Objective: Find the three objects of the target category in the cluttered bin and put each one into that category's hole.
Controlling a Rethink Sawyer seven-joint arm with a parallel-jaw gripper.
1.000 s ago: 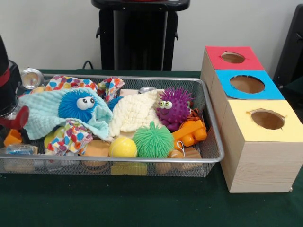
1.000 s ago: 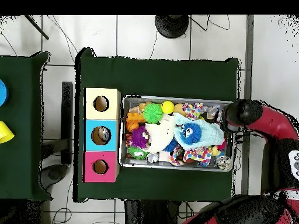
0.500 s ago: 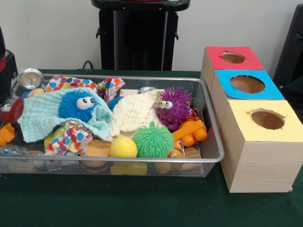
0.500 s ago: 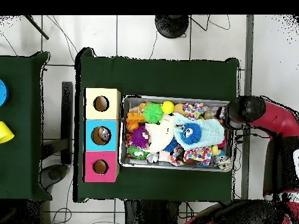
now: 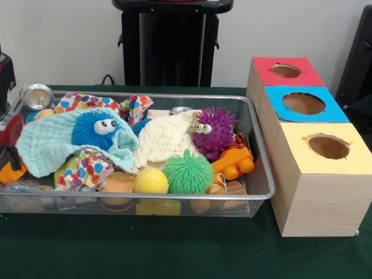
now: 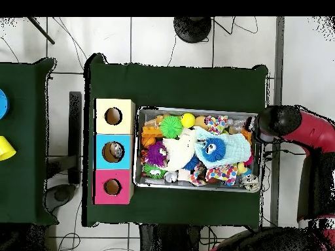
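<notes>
Front view: the gripper [image 5: 10, 136] shows only as red and black parts at the bin's [image 5: 256, 139] left end; how far it is open, or whether it holds anything, I cannot tell. An orange toy [image 5: 11, 172] sits just below it. The spiky balls, blue [image 5: 96, 129], purple [image 5: 213, 131] and green [image 5: 187, 172], lie across the bin from it, toward the boxes [image 5: 317, 174].

Overhead view: the arm's head [image 6: 275, 123] hangs over the bin's end farthest from the boxes [image 6: 114, 150]; a candidate at that end must travel the bin's whole length, away from the arm.
</notes>
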